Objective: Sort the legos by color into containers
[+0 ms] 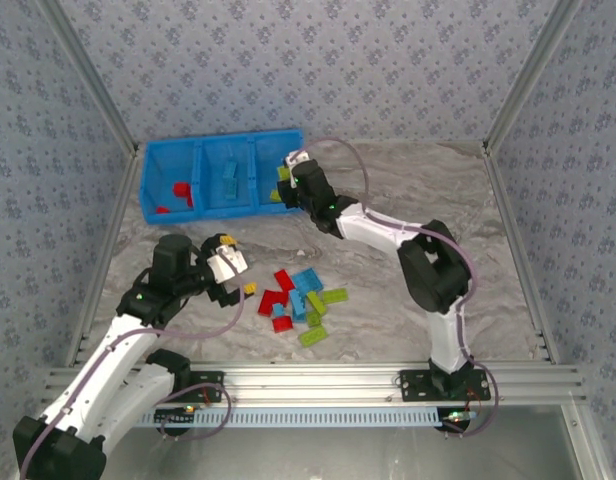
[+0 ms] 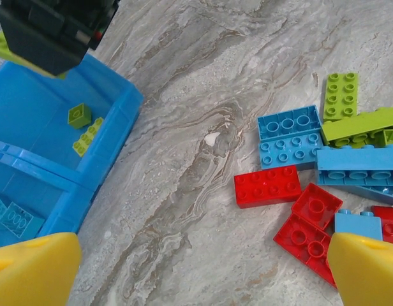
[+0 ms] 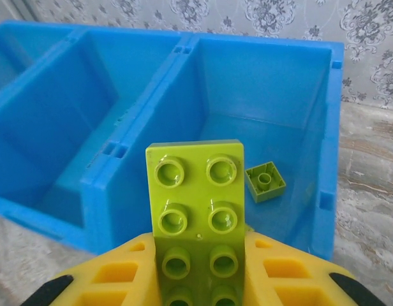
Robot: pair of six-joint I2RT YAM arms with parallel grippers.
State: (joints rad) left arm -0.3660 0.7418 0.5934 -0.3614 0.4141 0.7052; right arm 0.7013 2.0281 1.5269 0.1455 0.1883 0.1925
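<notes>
Now the right fingers grip a lime brick upright at the right compartment of the bin, where a small lime cube lies. The left fingers hang open over the counter, near the loose pile of red, blue and lime bricks.

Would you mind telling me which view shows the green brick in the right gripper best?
Right wrist: the green brick stands large, studs clear, between the right gripper's fingers. The top view gives a small green patch; the left wrist, a sliver.
</notes>
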